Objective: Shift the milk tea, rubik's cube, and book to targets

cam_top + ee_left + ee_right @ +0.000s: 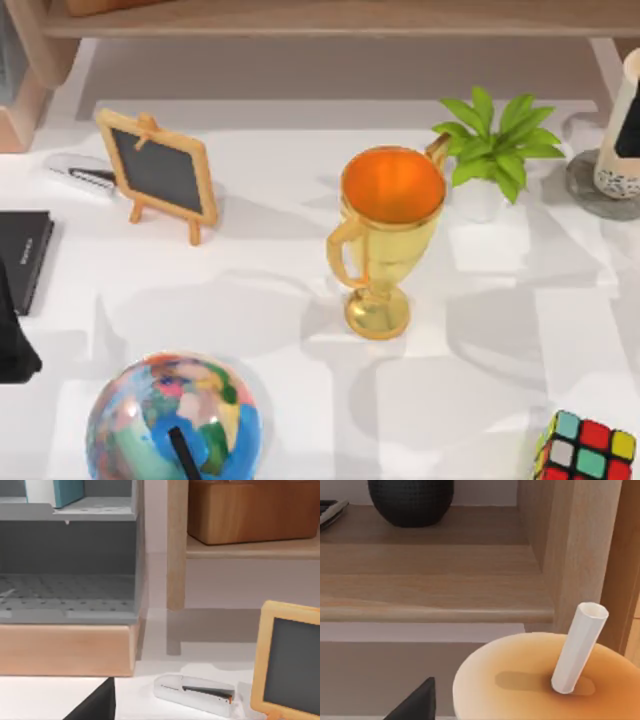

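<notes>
The milk tea [622, 130] stands on the grey stone disc [600, 190] at the right edge of the top view, my right gripper close by; whether its fingers are apart, I cannot tell. I should pull back straight, to avoid tipping the cup.

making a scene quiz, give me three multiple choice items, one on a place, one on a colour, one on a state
1. Where is the milk tea?
A. on the grey disc at the table's right edge
B. beside the globe
C. inside the trophy

2. What colour is the trophy inside?
A. blue
B. orange
C. white

3. How does the small chalkboard stand?
A. flat on its face
B. hanging from the shelf
C. upright on its easel legs

Answers: 1 A, the cup's speckled base sits on the disc; 2 B, the top view looks into its orange bowl; 3 C, its wooden legs rest on the table.
</notes>
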